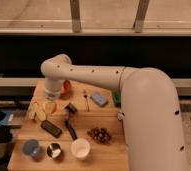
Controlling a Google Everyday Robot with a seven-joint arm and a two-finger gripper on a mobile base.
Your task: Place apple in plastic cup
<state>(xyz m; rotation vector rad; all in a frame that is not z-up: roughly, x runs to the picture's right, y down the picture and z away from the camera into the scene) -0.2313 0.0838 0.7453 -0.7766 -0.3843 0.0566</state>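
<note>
My gripper (pixel 50 104) hangs below the white wrist over the left part of the wooden table (pixel 109 155), shut on the apple (pixel 50 107), a small orange-yellow fruit that shows just under the wrist. The plastic cup (pixel 30 148), short and blue-grey, stands at the table's front left corner, well in front of the gripper and slightly left of it. The gripper hides part of the apple.
A red bowl (pixel 65 88) sits just behind the gripper and bananas (pixel 36 111) lie to its left. A metal cup (pixel 53 150) and white cup (pixel 80 148) stand right of the plastic cup. Black items (pixel 51 128), grapes (pixel 100 134), a fork (pixel 85 98) and a blue sponge (pixel 99 99) lie about.
</note>
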